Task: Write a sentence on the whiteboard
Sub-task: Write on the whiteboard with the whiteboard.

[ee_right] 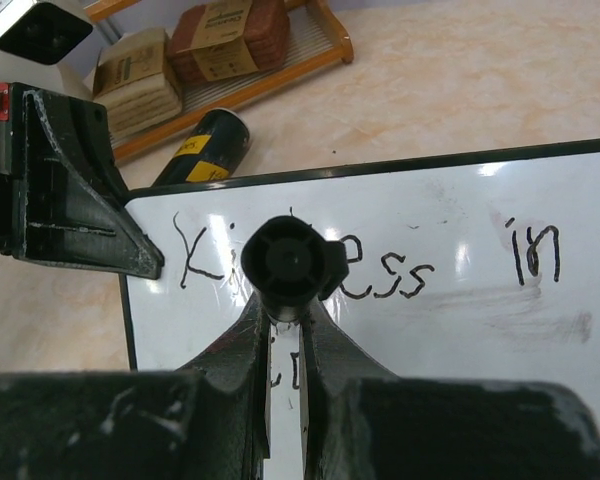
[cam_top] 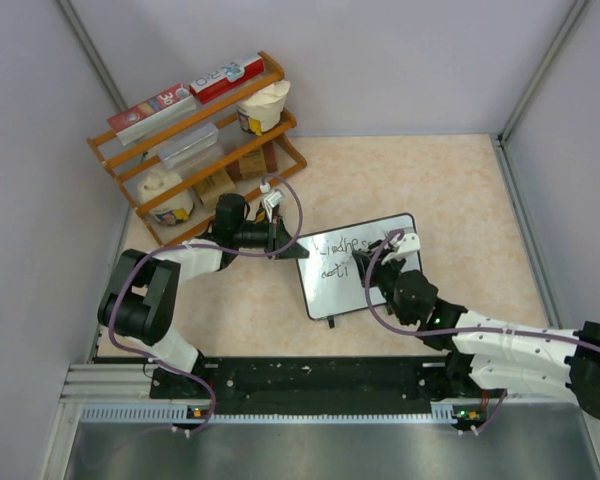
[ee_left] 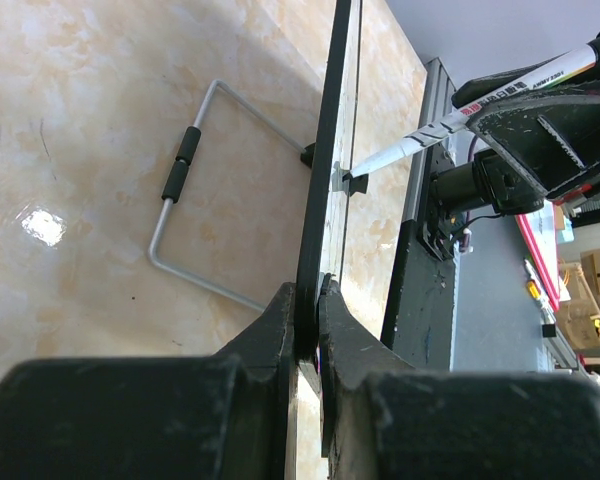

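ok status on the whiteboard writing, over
Left gripper shut on whiteboard edge. Right gripper shut on marker, tip at whiteboard. Sentence partly written, second line begun. Nothing in the way.

A wooden rack holds boxes; a dark can lies nearby.
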`<act>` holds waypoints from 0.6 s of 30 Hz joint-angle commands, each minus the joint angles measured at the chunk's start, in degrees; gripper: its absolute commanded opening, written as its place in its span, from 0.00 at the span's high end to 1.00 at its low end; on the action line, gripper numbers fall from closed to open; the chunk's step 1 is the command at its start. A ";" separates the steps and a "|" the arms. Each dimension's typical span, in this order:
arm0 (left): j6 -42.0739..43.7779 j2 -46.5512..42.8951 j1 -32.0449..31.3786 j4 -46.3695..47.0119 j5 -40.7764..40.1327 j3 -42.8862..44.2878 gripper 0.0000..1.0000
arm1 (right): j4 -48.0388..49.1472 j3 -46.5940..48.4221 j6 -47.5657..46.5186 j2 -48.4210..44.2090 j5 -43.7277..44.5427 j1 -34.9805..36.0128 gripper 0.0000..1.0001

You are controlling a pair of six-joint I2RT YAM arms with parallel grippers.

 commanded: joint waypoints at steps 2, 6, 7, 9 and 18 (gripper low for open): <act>7.98 1.93 -0.64 -4.02 -5.86 -1.49 1.00 | 0.06 1.68 0.25 2.12 2.61 -0.79 1.00; 7.98 1.93 -0.64 -4.02 -5.86 -1.49 1.00 | 0.23 1.24 -0.10 0.11 1.91 -0.79 1.00; 7.98 1.93 -0.64 -4.02 -5.86 -1.49 1.00 | 0.23 1.24 -0.10 -0.77 1.56 -0.70 1.00; 7.98 1.93 -0.64 -4.02 -5.86 -1.49 1.00 | 0.15 1.06 -0.28 -3.57 0.85 -0.79 1.00; 7.98 1.84 -0.64 -4.02 -5.95 -1.49 1.00 | -4.15 0.71 -0.63 -7.81 1.81 -0.79 1.00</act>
